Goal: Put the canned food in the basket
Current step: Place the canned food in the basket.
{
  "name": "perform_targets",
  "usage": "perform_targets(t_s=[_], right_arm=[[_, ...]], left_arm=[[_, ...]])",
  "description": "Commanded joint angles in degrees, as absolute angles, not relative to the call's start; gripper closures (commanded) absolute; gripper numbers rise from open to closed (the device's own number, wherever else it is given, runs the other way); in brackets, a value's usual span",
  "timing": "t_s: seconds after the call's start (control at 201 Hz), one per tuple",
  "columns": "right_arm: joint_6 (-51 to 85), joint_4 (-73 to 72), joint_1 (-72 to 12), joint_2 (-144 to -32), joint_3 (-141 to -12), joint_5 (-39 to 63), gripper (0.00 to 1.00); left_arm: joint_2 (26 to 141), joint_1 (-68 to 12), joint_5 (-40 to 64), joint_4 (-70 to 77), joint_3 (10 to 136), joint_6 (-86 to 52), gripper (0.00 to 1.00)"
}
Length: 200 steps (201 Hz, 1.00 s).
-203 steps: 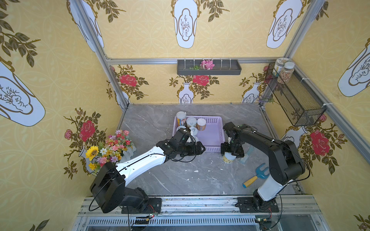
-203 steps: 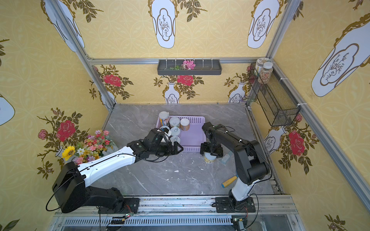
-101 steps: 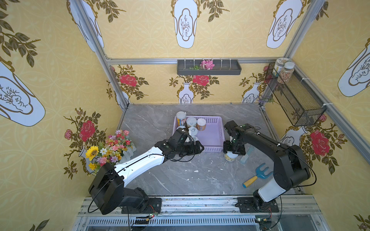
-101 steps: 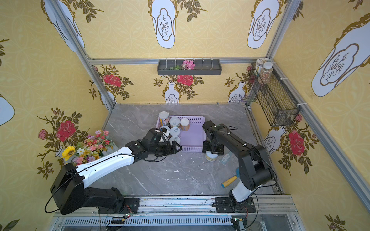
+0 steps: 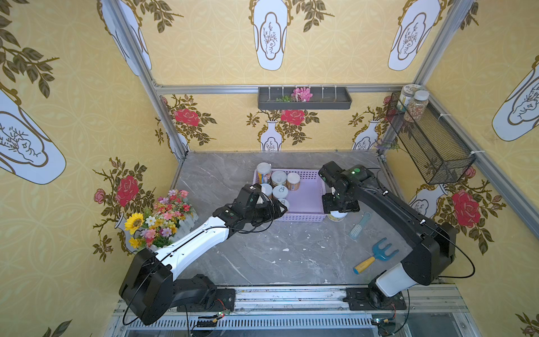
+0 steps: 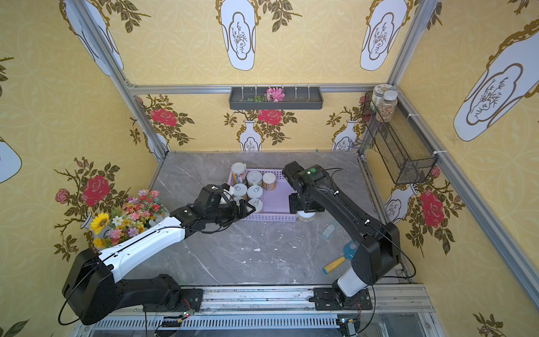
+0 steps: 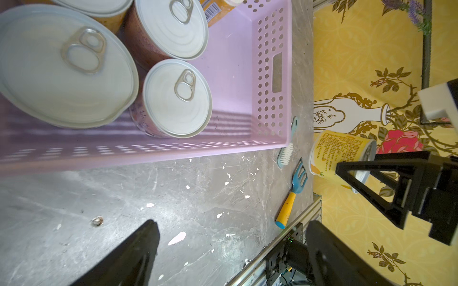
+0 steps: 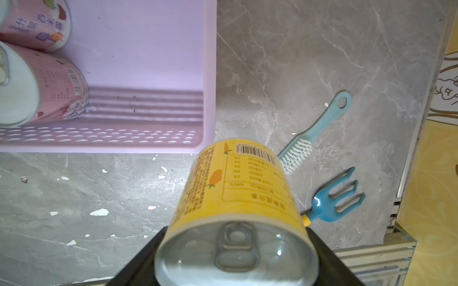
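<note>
A grey marbled counter (image 5: 262,262) carries a lavender basket (image 5: 306,198). About six tins (image 5: 279,191) stand upright in the end of it nearest the left arm; the other end is bare. The left fingers (image 7: 133,255) hover spread wide and empty at the basket's near wall. The right fingers (image 8: 329,265) are clamped on a yellow tin (image 8: 238,193), just outside the basket's near corner and apparently lifted off the counter. The step in hand is carrying this tin in. Next it likely needs raising over the rim and lowering onto the bare floor.
</note>
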<state>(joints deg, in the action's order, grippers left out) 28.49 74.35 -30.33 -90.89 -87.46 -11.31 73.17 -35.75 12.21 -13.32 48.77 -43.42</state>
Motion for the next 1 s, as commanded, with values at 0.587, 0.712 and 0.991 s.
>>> perform_targets(t_s=[0.587, 0.712, 0.991], right_arm=[[19.55, 62.19, -30.68, -113.26, -104.4, -1.99, 0.28], [18.44, 59.82, -30.18, -117.39, -106.66, -0.22, 0.28], [17.39, 57.17, -28.92, -124.58, -111.56, 1.48, 0.29]], left_arm=[[67.94, -29.63, 19.02, -10.08, 42.37, -45.84, 0.01], [67.72, -29.19, 19.12, -10.72, 42.3, -45.48, 0.01], [67.41, -28.86, 18.98, -11.26, 42.43, -45.0, 0.0]])
